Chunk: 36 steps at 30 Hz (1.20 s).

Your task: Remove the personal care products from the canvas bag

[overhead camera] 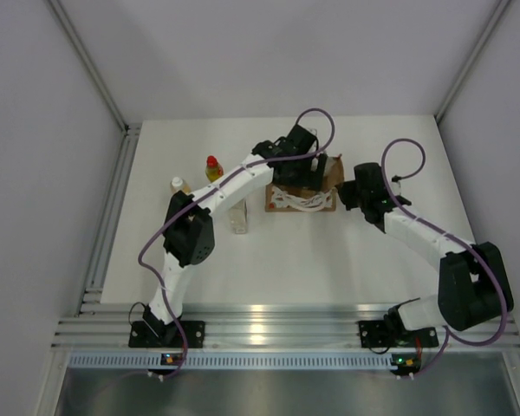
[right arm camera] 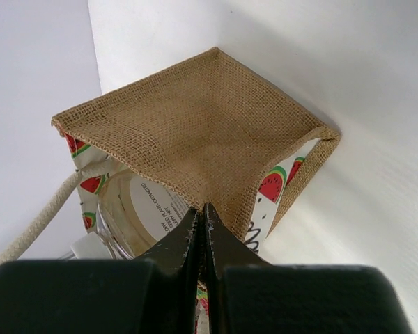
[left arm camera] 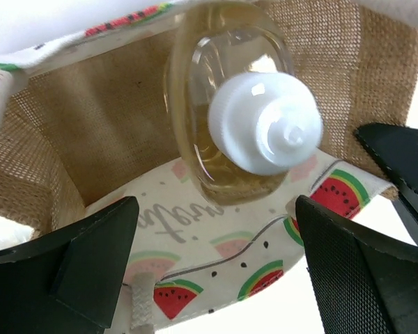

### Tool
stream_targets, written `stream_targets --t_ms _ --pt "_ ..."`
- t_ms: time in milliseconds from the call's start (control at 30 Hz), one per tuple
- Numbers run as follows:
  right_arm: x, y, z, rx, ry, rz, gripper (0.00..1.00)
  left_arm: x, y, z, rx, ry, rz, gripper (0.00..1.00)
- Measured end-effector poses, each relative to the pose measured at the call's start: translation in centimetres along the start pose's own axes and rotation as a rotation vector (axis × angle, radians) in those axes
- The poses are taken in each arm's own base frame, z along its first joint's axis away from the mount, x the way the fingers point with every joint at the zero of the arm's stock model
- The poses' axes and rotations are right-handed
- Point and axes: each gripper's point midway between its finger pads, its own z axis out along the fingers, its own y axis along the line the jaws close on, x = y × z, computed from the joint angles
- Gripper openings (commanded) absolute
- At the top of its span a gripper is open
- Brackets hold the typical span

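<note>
The canvas bag (overhead camera: 332,176) lies at the back middle of the table with its pale handles (overhead camera: 298,202) toward me. My left gripper (overhead camera: 300,171) is open at its mouth. In the left wrist view (left arm camera: 216,275) an amber bottle with a white cap (left arm camera: 240,115) sits inside the bag (left arm camera: 90,118), just beyond my spread fingers (left arm camera: 355,271). My right gripper (right arm camera: 203,212) is shut on the bag's burlap edge (right arm camera: 209,125); the same bottle's label (right arm camera: 148,209) shows inside. It holds the bag's right side (overhead camera: 347,195).
Three bottles stand left of the bag: a yellow one with a red cap (overhead camera: 213,167), an amber one with a white cap (overhead camera: 180,185), and a pale one (overhead camera: 238,217) partly under my left arm. White walls enclose the table.
</note>
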Motion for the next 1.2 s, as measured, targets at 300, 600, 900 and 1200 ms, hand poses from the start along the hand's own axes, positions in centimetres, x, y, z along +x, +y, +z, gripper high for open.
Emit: stream_targets --t_ms 300,600,900,1200 --pt "0.1 -0.2 0.3 0.01 0.0 -0.002 0.0 1.1 -2.3 -1.3 0.006 -0.012 0.047 0.99" --pt "0.0 -0.1 0.3 0.009 0.0 -0.001 0.0 2.1 -2.2 -1.9 0.02 0.012 0.055 0.98" --pt "-0.2 0.0 0.4 0.008 -0.006 0.003 0.0 1.6 -1.1 -4.8 0.02 0.009 0.038 0.99" --pt "-0.4 0.3 0.4 0.005 -0.008 0.003 0.0 0.0 -1.7 -8.9 0.063 -0.053 0.026 0.99"
